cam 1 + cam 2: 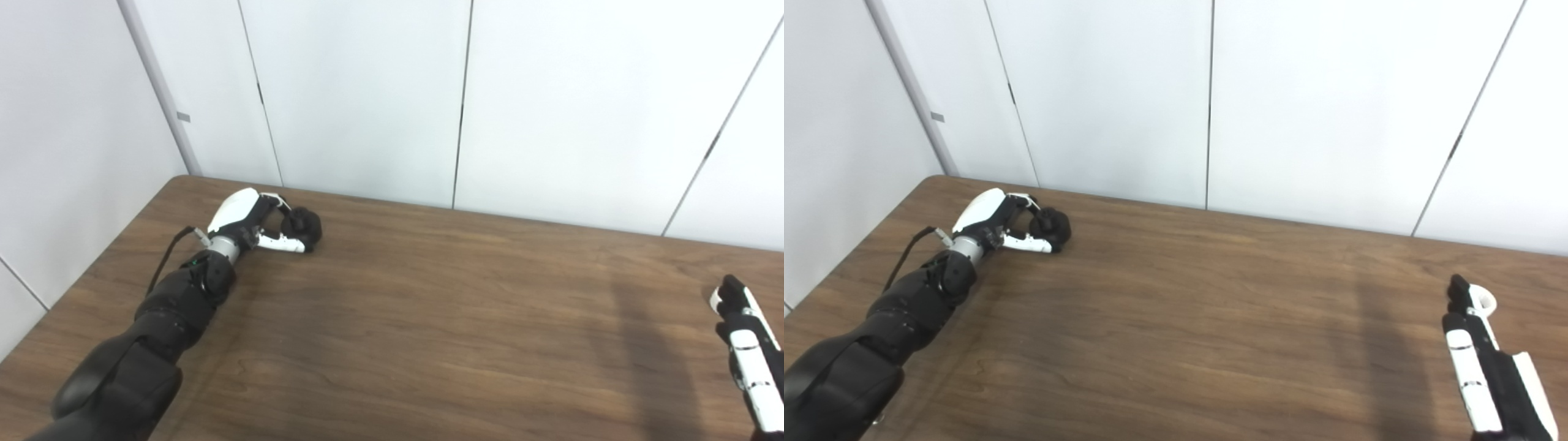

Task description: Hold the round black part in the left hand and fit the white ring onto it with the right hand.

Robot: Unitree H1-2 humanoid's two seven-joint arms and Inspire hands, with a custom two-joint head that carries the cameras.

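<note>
From the head cams I see a wide brown wood table (429, 318) w/ white wall panels (367, 92) behind it. My left arm reaches in from the bottom-left to the far left corner area, and the left hand (257, 223) rests on the tabletop w/ fingers curled around the round black part (303, 226), which sits at the table surface, not lifted. My right hand (1482, 361) is well apart, at the right edge, fingers pointing away from me and lying close together; I can't tell for sure if it's pinching. The white ring (1485, 300) shows just beside the fingertips, touching or nearly so. My read: the black part looks gripped, ring contact about made, but lifting, bringing both together and fitting the ring are all left to do.
</note>
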